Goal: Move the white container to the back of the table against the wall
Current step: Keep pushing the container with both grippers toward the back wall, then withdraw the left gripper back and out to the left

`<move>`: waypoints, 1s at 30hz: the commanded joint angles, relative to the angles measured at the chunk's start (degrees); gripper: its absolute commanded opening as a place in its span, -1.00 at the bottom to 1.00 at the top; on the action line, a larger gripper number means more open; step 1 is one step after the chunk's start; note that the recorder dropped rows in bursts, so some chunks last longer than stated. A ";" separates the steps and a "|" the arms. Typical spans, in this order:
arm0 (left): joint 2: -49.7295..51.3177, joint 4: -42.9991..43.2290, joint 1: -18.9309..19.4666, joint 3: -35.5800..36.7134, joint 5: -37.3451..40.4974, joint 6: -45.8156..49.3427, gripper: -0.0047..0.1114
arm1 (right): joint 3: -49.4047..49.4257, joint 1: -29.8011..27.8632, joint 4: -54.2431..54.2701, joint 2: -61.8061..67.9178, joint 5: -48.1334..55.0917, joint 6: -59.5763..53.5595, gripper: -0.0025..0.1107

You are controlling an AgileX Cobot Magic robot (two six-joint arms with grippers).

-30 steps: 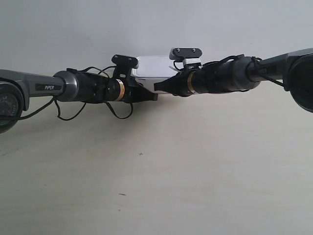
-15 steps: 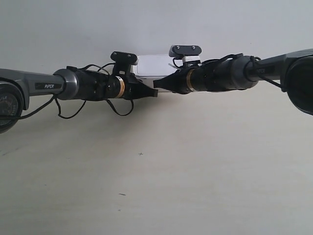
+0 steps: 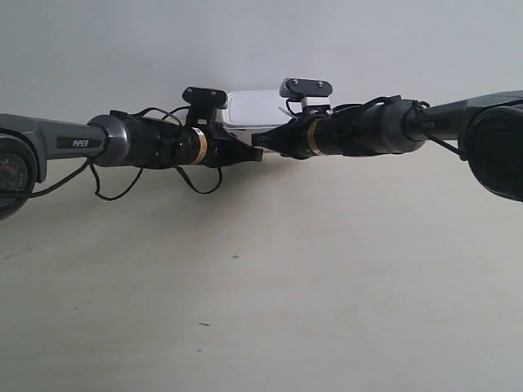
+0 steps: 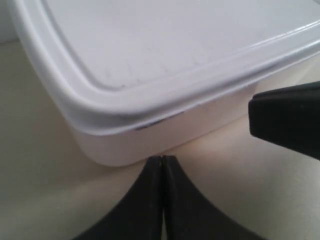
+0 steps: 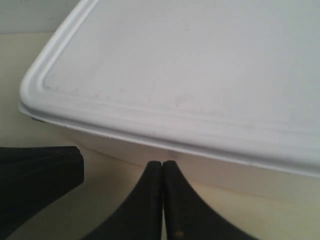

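The white container sits at the far side of the table, close to the wall. Both arms reach in front of it from either side, hiding its lower part. My left gripper is shut, its tips touching a rounded lower corner of the container. My right gripper is shut too, tips against the container side wall just under the lid rim. In the exterior view the gripper from the left and the gripper from the right meet tip to tip.
Each wrist view shows the other arm's black gripper close by: the other gripper in the left wrist view, the other gripper in the right wrist view. Loose black cables hang under the arm at the exterior view's left.
The container and both shut grippers have slid a little toward the wall. The arm at the exterior view's right has reached further left.
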 commanded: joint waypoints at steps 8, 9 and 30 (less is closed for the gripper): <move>-10.91 -0.18 0.22 14.47 -2.68 -1.84 -0.92 | -0.52 -0.12 -1.86 -0.11 -1.46 0.23 -0.96; -12.64 -0.18 0.22 16.67 -2.68 -1.84 -0.92 | -0.82 -0.12 -2.18 -0.11 -1.46 0.23 -0.96; -39.05 -7.90 0.03 46.67 -11.03 1.29 -0.92 | -2.75 -0.12 -17.54 -0.08 -4.13 -5.89 -0.96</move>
